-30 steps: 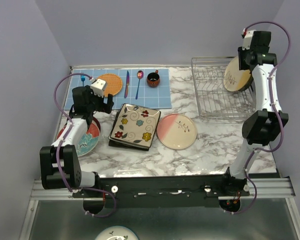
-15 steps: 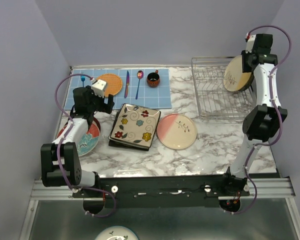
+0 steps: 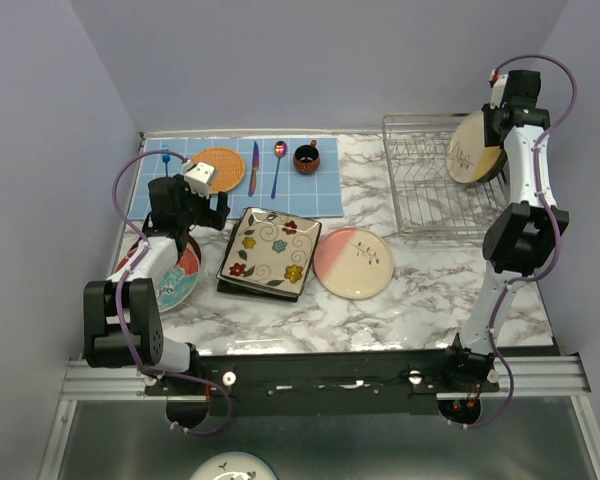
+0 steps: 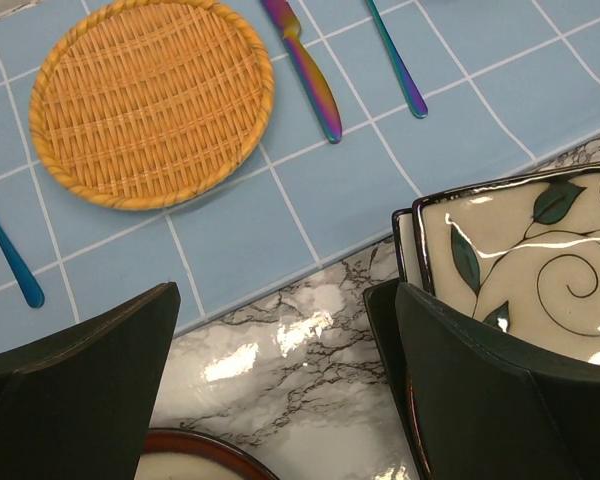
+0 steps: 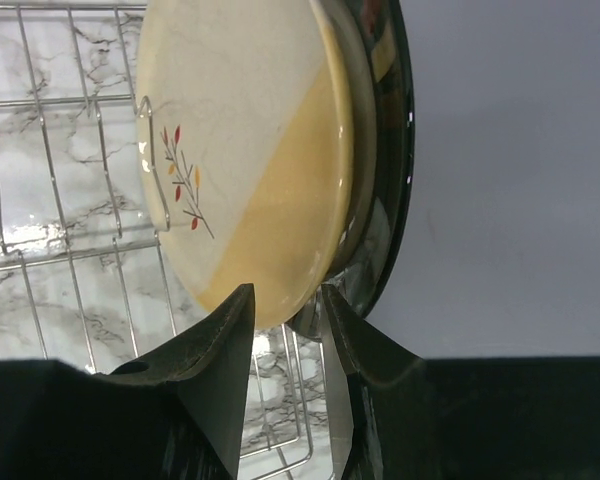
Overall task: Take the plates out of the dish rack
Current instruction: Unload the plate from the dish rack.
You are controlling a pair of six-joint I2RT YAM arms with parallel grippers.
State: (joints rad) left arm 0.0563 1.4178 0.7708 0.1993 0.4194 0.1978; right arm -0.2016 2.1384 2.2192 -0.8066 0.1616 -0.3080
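The silver wire dish rack [image 3: 427, 195] [image 5: 68, 205] stands at the back right. A cream-and-yellow plate [image 3: 472, 150] [image 5: 250, 150] with a sprig design stands on edge in it, and a dark plate [image 5: 396, 150] stands right behind. My right gripper [image 3: 493, 128] [image 5: 286, 290] is part open at the cream plate's rim, one finger in front and one behind. On the table lie a red-rimmed plate [image 3: 177, 277] [image 4: 195, 464], a stack of square flowered plates [image 3: 270, 250] [image 4: 540, 265] and a pink-and-cream plate [image 3: 353, 262]. My left gripper [image 3: 192, 210] [image 4: 275, 300] hangs open and empty between the red-rimmed and square plates.
A blue tiled mat [image 3: 315, 195] at the back holds an orange woven mat [image 3: 220, 168] [image 4: 150, 100], a knife [image 3: 253, 167], a spoon [image 3: 278, 165], a blue utensil [image 3: 165, 158] and a dark-red cup [image 3: 306, 157]. Walls close in the back and both sides.
My right gripper has come down a little, still at the cream plate. The left arm has hardly moved.
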